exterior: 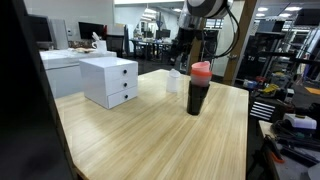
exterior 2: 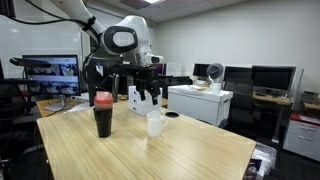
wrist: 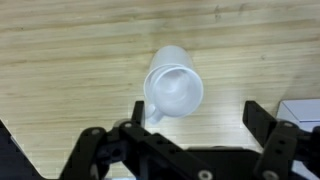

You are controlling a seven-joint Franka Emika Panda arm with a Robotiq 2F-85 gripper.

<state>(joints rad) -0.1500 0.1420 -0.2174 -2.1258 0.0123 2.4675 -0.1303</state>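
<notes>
Gripper: the gripper is hanging above the tabletop with its jaws spread wide, and it is holding nothing.
Gripper in the wrist view: the gripper is filling the bottom of the frame; its two dark fingers are standing far apart at the lower left and lower right, with bare wood between them.
Cup: a white, translucent cup is standing upright near the middle of the wrist view, its open mouth facing the camera. It is sitting just above the gap between the fingers and touching neither of them.
Cup in the exterior views: the cup is sitting on the tabletop just below and slightly right of the gripper near the frame centre; in an exterior view it is showing just left of centre, under the gripper.
Dark tumbler: a tall dark tumbler with a red top is standing upright near the cup, right of it in that frame; in an exterior view it is standing left of the cup, apart from it.
Drawer unit: a white drawer unit is resting on the tabletop at middle left, well apart from the cup; in an exterior view it is sitting just left of centre, behind the cup.
Tabletop surface: light wood grain is running across the upper part of the wrist view.
</notes>
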